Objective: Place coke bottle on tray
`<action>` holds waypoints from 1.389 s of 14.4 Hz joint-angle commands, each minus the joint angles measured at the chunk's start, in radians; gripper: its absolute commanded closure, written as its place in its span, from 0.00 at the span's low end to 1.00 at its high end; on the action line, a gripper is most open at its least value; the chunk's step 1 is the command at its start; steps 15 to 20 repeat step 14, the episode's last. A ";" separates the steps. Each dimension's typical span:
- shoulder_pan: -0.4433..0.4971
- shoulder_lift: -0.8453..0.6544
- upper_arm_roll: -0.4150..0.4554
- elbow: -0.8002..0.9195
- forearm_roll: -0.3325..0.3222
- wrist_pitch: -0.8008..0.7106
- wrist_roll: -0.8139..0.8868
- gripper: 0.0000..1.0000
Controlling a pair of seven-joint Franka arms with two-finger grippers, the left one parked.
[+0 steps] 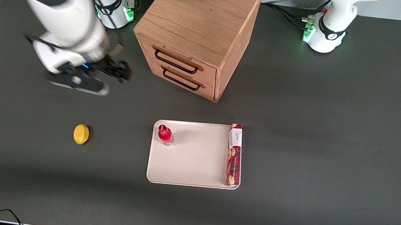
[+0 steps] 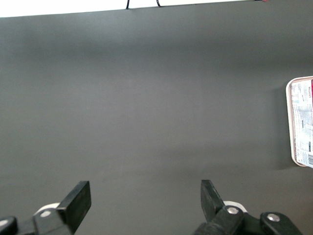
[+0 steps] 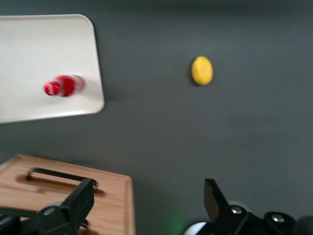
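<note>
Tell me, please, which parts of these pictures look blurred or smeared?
Front view: the working arm and its pincer are smeared beside the cabinet, while the bottle, tray and lemon are crisp. Right wrist view: everything is soft, the bottle most; the open pincer holds nothing. Left wrist view: sharp.

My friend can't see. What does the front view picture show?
A small red coke bottle stands on a white tray, with a red cookie box along one edge. The open gripper hangs near a wooden drawer cabinet; a lemon lies nearby.
</note>
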 commanded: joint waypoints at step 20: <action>0.016 -0.334 -0.547 -0.482 0.275 0.318 -0.564 0.00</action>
